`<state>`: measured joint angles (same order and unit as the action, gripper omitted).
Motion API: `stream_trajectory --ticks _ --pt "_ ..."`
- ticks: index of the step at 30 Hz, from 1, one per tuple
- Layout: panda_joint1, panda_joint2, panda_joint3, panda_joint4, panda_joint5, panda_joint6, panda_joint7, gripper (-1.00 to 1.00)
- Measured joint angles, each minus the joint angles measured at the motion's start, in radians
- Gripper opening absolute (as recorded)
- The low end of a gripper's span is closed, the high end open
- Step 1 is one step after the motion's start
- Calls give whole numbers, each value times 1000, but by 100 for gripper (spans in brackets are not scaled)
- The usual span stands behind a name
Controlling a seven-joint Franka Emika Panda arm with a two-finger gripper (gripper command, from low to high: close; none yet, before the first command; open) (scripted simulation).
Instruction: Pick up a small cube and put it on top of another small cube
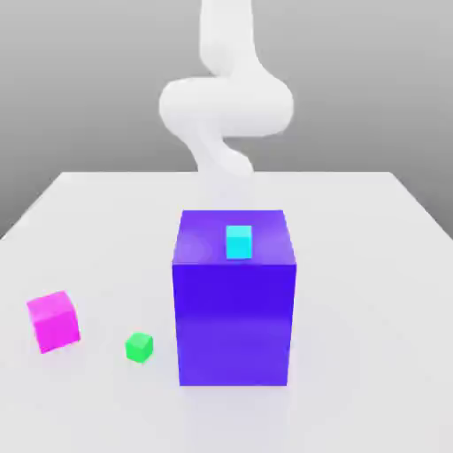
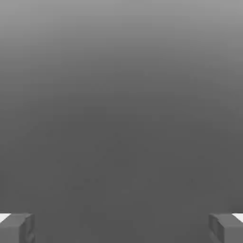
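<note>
Gripper spread wide, nothing between its fingers. Well clear of it on the white table: one small green cube, one plain magenta cube, one tall blue-purple block, one cyan cube on top.

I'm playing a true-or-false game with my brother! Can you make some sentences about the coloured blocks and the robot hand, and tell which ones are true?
1. The cyan cube sits on top of the big blue-purple block. True.
2. The pink cube is stacked on the green cube. False: both lie apart on the table, side by side.
3. The green cube is smaller than the pink cube. True.
4. The gripper is holding the pink cube. False: its fingers stand wide apart with nothing between them.
5. The pink cube lies toward the exterior view's right. False: it lies toward that view's left.
</note>
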<state>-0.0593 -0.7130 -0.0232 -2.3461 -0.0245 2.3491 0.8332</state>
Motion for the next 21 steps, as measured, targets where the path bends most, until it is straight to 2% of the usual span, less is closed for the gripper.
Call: stream_trajectory --ticks 8,13,17,21 --pt "-189 297 -116 -154 -66 166 100 0" --pt "-287 476 -212 -248 -72 268 136 0" --pt "-355 623 -292 -323 -29 351 131 0" --pt "-436 776 -307 -375 87 442 68 0"
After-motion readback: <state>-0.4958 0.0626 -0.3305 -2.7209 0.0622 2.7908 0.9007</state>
